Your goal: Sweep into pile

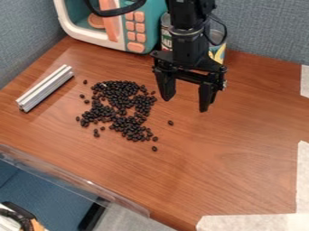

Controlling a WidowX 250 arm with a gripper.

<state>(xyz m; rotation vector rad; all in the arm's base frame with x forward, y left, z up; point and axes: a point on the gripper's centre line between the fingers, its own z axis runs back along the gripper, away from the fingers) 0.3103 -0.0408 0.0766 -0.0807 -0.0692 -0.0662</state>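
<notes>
The gripper stood wide apart, its two fingers well parted with nothing between them. It hung from the black arm over the upper middle of the table, beside the beans and to the right of them in the view. Its tips were clear of the tabletop. The fingers were black, blocky and angular, narrowing toward their ends.

The beans lay on the table, left of the gripper in the view. They were small, dark, rounded and slightly glossy, crowded into an uneven patch with bits of wood grain showing through its middle. Several lay loose around the edges, two of them off toward the lower right.

The table was smooth reddish-brown wood with streaked grain. Near its left side lay a straight, silvery metal bar with long grooves. Behind stood a boxy toy microwave in teal and white, with rounded salmon-coloured buttons, and round cans partly hidden by the arm. Pale, crinkled tape ran along the near edge, and woven grey cloth panels rose behind the table.
</notes>
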